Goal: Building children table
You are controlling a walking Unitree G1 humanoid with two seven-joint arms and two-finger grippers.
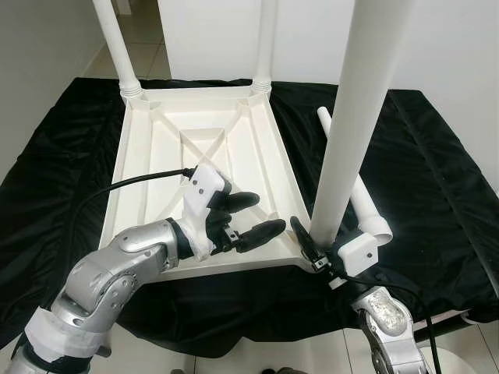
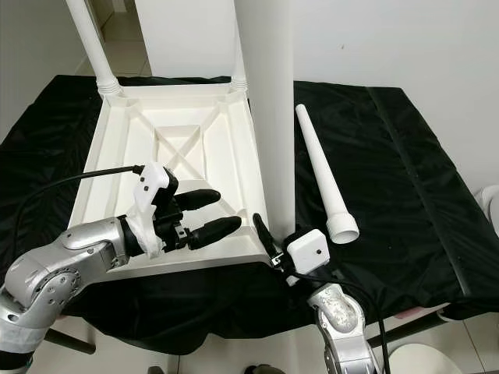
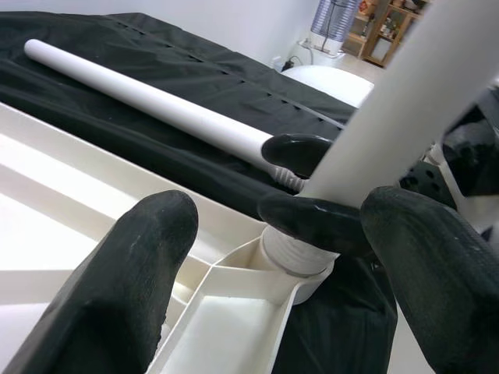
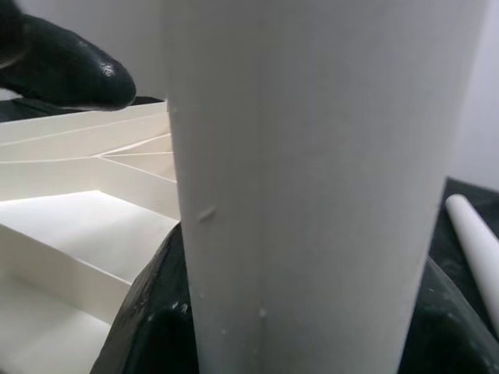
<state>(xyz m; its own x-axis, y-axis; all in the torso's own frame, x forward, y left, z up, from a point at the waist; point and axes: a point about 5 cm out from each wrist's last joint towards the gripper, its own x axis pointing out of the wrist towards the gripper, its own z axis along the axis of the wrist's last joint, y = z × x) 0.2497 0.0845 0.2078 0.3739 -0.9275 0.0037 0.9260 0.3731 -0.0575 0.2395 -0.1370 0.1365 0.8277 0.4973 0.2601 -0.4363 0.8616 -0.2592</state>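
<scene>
A white plastic tabletop (image 1: 156,156) lies upside down on a black cloth. Two white legs (image 1: 117,47) (image 1: 265,47) stand upright in its far corners. A third leg (image 1: 347,117) stands at the near right corner, its threaded base (image 3: 300,255) sitting in the corner socket. My right gripper (image 1: 320,245) is shut on this leg just above the base. My left gripper (image 1: 263,214) hovers open over the tabletop's near right part, its fingertips pointing at that corner and holding nothing. A loose leg (image 2: 323,171) lies on the cloth to the right.
The black cloth (image 1: 421,171) covers the whole work surface and drapes over its near edge. A white round object (image 2: 491,204) stands on the floor at the far right. Pale floor tiles and a white wall lie beyond the far edge.
</scene>
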